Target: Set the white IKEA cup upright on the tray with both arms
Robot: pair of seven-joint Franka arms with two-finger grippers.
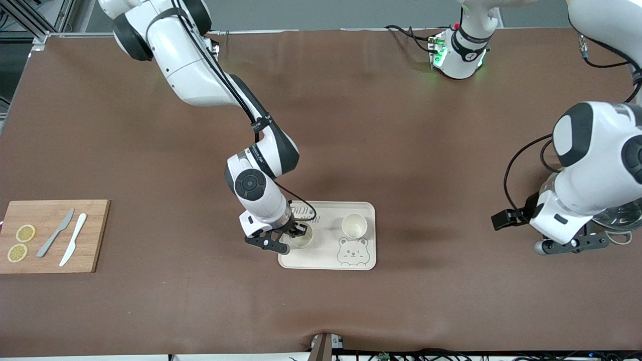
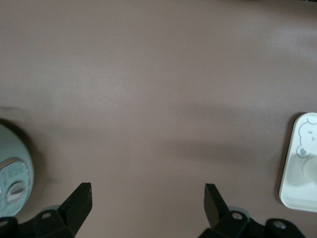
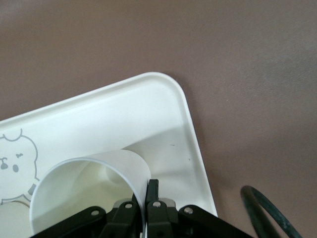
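Observation:
The cream tray (image 1: pixel 323 256) with the bear drawing lies on the brown table, toward the front camera. A white cup (image 1: pixel 302 236) stands upright on its corner nearest the right arm's end. My right gripper (image 1: pixel 299 230) is shut on this cup's wall. In the right wrist view the fingers (image 3: pixel 152 191) pinch the rim of the cup (image 3: pixel 89 183), one inside and one outside, over the tray (image 3: pixel 148 109). A second white cup (image 1: pixel 354 225) stands upright on the tray above the bear. My left gripper (image 1: pixel 574 244) moves, open and empty, over the bare table at the left arm's end (image 2: pixel 147 198).
A wooden cutting board (image 1: pixel 93 235) with two lemon slices, a grey knife and a white knife lies at the right arm's end. A pale round object (image 2: pixel 10 173) sits close beside my left gripper. The tray's corner (image 2: pixel 299 168) shows in the left wrist view.

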